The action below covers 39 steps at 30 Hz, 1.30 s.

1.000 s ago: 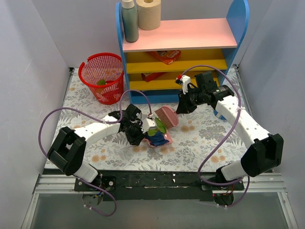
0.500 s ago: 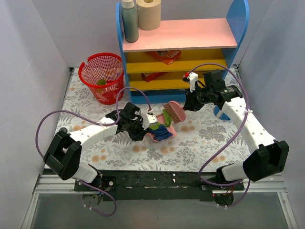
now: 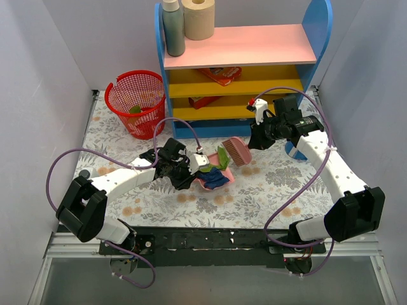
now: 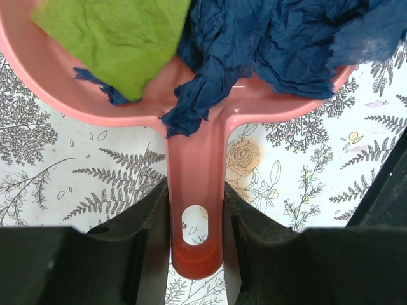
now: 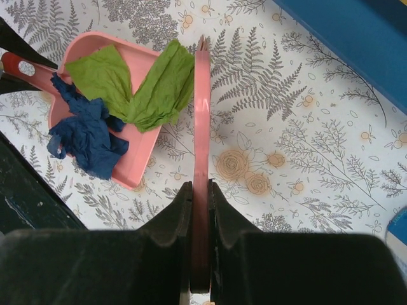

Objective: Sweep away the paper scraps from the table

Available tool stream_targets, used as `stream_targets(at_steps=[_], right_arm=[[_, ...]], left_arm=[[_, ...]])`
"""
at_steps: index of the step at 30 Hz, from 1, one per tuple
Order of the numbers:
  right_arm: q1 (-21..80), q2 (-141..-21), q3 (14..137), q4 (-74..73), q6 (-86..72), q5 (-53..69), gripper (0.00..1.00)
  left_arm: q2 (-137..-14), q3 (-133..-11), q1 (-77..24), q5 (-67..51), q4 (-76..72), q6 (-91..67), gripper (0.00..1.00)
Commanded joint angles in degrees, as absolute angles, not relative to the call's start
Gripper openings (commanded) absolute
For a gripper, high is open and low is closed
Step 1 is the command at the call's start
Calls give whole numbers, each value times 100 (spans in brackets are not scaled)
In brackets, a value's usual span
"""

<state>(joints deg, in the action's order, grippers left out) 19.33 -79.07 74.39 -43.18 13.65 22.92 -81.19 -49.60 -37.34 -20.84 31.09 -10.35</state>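
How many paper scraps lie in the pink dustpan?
3: a green scrap and a second green scrap beside it at the open edge, a dark blue wad near the handle. More may hide underneath.

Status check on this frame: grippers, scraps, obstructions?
Left gripper shut on dustpan handle; right gripper shut on brush. Green and dark blue paper scraps in dustpan, one green against brush. No obstruction visible.

No lettering, label or number is legible on anything.
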Motion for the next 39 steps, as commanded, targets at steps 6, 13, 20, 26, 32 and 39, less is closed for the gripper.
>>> stream_targets(at_steps=[6, 13, 20, 26, 32, 39], right_arm=[[1697, -7576, 7269, -3964, 1169, 2285, 1], [1538, -7629, 7225, -3876, 1125, 1785, 1], [1424, -7664, 6953, -3806, 1072, 1477, 1], [1380, -7743, 6934, -3788, 1028, 1529, 1], [1354, -7822, 6952, -3727, 1011, 1538, 1], [1327, -7998, 6961, -3691, 914, 1670, 1]], left_arm=[[-7901, -5071, -3700, -2109, 3146, -1002, 0], [-7928, -5291, -3683, -2074, 3225, -1028, 0], [-7568, -5668, -3656, -1855, 3612, -914, 0], [-7111, -6246, -3604, -1459, 4286, -1168, 0], [-6733, -7188, -3480, -1083, 5298, -1555, 0], [-6601, -8314, -3331, -407, 6213, -1705, 0]])
